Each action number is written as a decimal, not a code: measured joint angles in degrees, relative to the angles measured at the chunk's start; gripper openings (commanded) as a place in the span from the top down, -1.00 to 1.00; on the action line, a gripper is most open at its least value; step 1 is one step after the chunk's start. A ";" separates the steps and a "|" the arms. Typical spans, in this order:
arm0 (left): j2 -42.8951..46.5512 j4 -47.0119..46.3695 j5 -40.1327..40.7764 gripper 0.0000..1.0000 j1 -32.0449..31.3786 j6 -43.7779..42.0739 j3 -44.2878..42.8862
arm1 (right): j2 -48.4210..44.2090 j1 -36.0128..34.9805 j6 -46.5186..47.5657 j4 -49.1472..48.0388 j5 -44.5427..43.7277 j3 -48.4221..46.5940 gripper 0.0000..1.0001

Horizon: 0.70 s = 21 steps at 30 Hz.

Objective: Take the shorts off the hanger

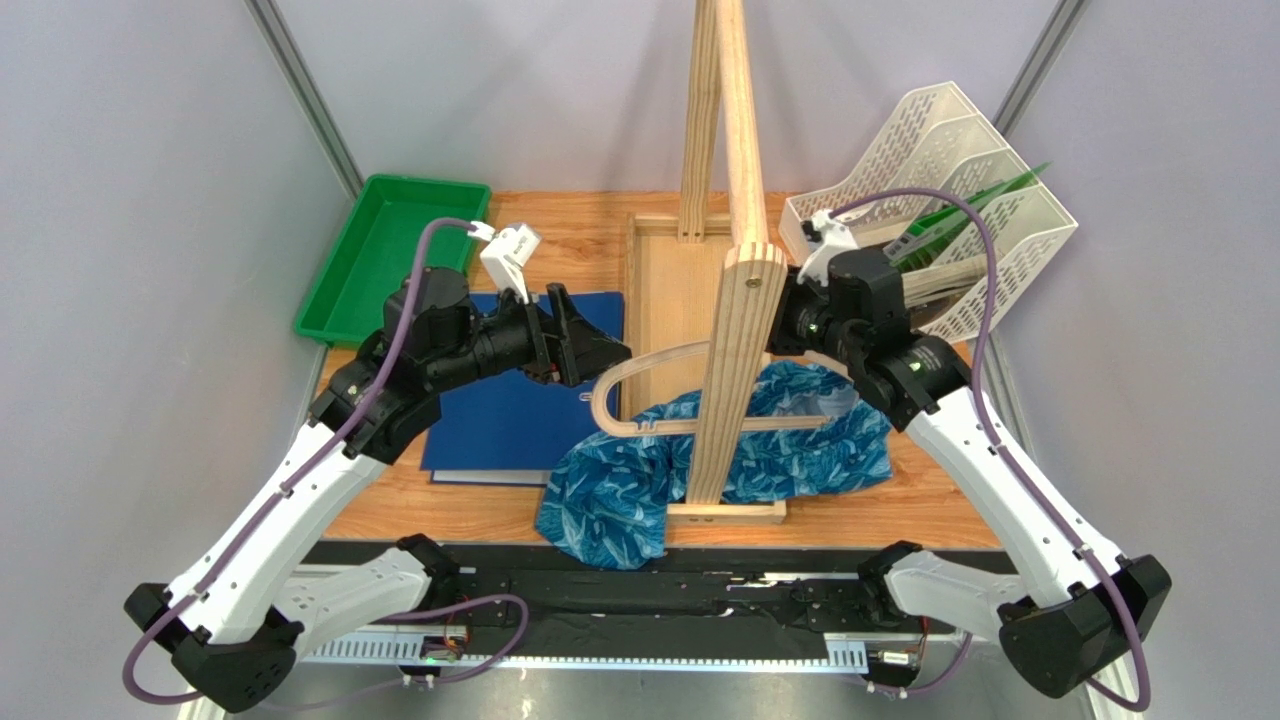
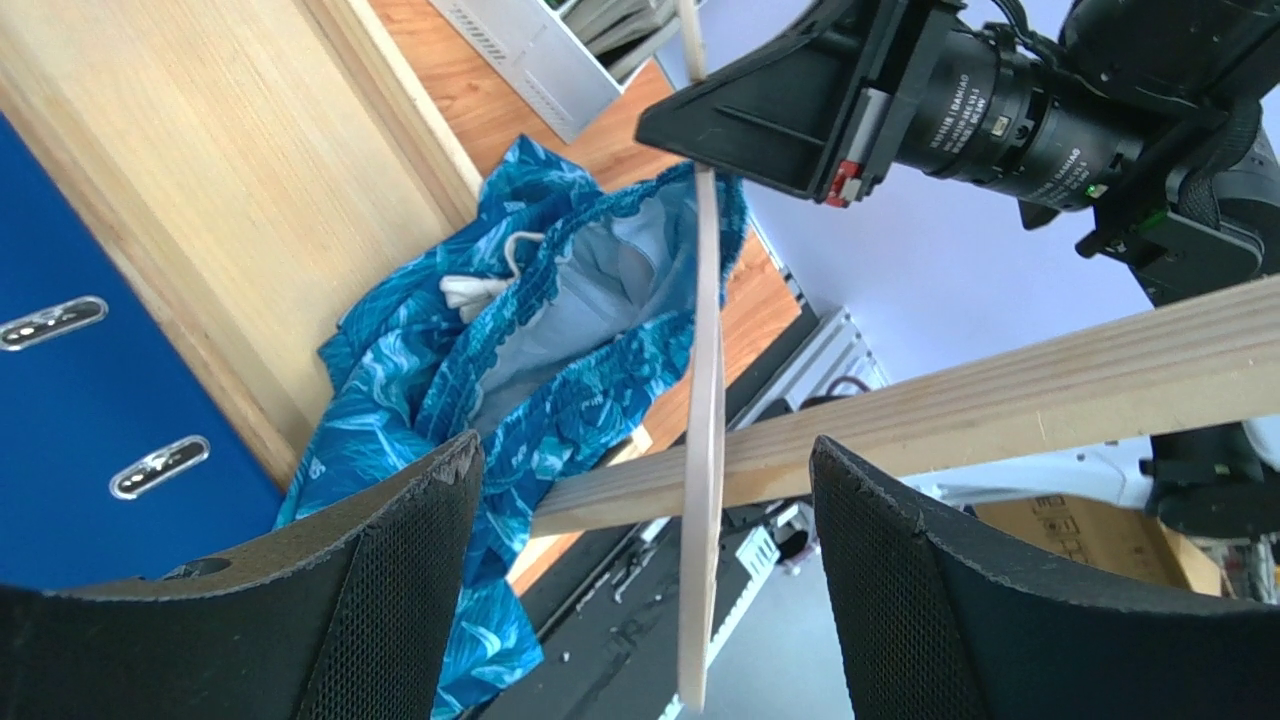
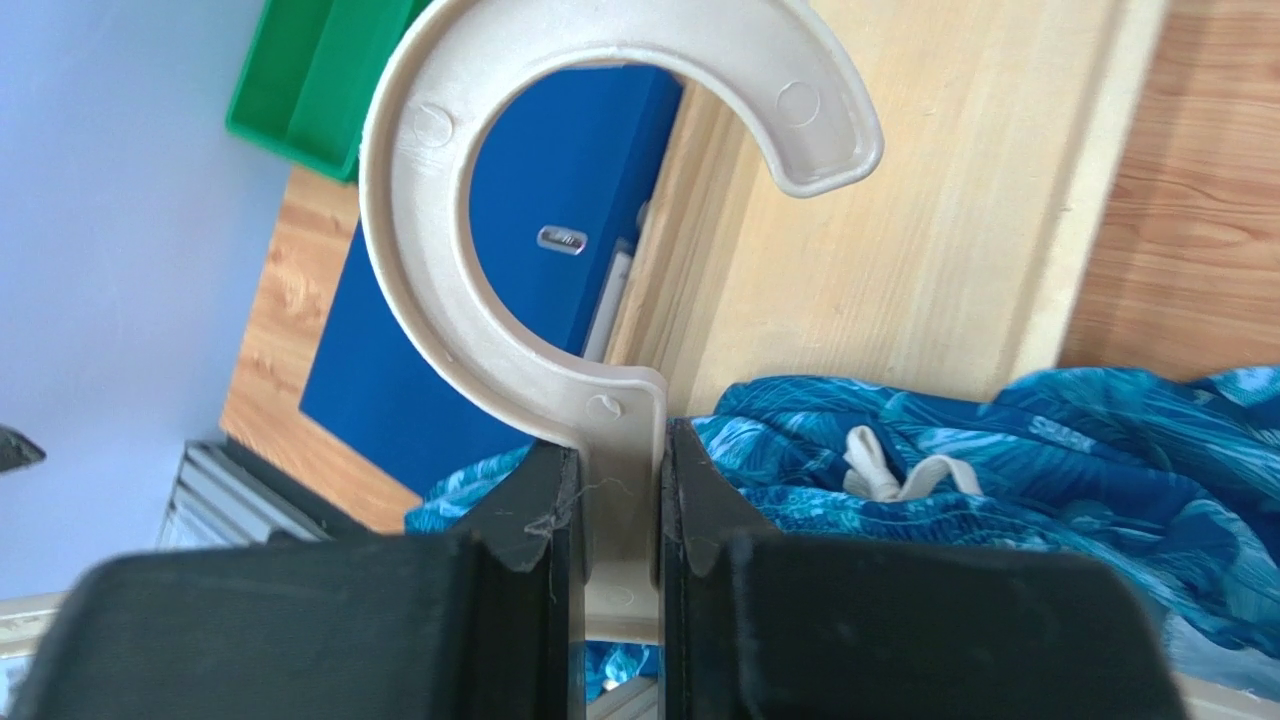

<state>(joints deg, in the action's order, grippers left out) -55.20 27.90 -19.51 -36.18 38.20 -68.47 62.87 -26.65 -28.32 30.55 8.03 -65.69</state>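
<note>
The hanger (image 1: pixel 603 393) is a pale loop held level above the table, across the wooden stand's post. My right gripper (image 1: pixel 796 335) is shut on the stem below its hook (image 3: pixel 403 225); the jaws pinch the stem (image 3: pixel 616 465). The blue wavy-print shorts (image 1: pixel 781 450) lie crumpled on the table under the hanger, white drawstring (image 3: pixel 902 465) showing; I cannot tell whether they still touch it. My left gripper (image 1: pixel 591 357) is open at the hanger's left end. In the left wrist view the hanger's thin edge (image 2: pixel 700 450) runs between its fingers (image 2: pixel 391 585) without contact.
A thick upright wooden stand (image 1: pixel 736 323) rises from a wooden base tray (image 1: pixel 661 285) between the arms. A dark-blue binder (image 1: pixel 504 428) lies on the left, a green tray (image 1: pixel 391 255) at the back left, and a white file rack (image 1: pixel 977 195) at the back right.
</note>
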 measured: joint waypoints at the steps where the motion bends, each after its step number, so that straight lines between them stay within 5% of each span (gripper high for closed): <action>1: -0.31 0.48 -0.57 -0.63 0.00 -0.24 -0.48 | 0.42 -1.05 0.76 0.00 0.00 -0.22 1.00; 10: -9.05 0.85 -10.62 -0.09 -1.70 -2.38 -2.38 | 3.50 -9.42 5.62 -2.64 -0.76 -1.88 1.00; 21: -10.01 1.01 -11.47 0.32 -4.33 -2.64 -1.38 | 4.63 -11.96 7.63 -4.37 -1.99 -1.92 1.00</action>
<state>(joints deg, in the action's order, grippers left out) -65.21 28.91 -30.98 -40.51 35.55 -69.84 67.51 -38.61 -20.69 26.17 6.04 -67.61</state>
